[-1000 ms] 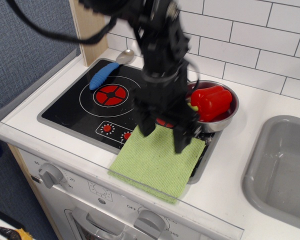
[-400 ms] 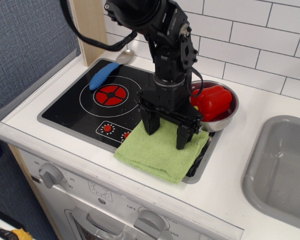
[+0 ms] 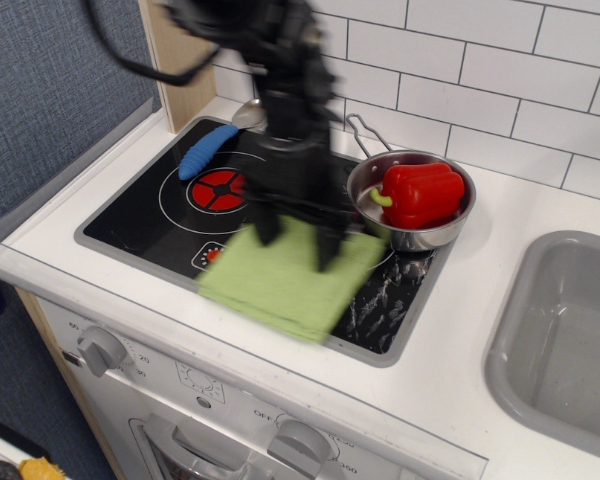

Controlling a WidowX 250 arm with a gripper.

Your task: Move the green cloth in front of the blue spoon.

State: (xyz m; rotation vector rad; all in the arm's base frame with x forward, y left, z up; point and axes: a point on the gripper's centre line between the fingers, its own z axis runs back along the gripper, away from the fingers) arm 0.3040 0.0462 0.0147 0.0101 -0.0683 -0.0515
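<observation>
The green cloth [image 3: 280, 280] lies motion-blurred over the front middle of the black stovetop [image 3: 140, 215], its front edge near the stove's front rim. My gripper [image 3: 300, 238] points down onto the cloth's far edge. Its two fingers stand wide apart, pressing down on the fabric. The blue spoon [image 3: 208, 150] lies at the stovetop's back left, its silver bowl toward the wall. The spoon is well behind and to the left of the cloth. The arm hides part of the stove's back.
A steel pan [image 3: 412, 238] holding a red pepper [image 3: 420, 193] sits at the stovetop's back right corner, just right of my gripper. A grey sink [image 3: 565, 330] is at the far right. A wooden post [image 3: 178, 60] stands at the back left. Stove knobs run along the front.
My gripper pressed down on the cloth and moved left. The cloth went with it, off the stove's front right corner toward the front middle.
</observation>
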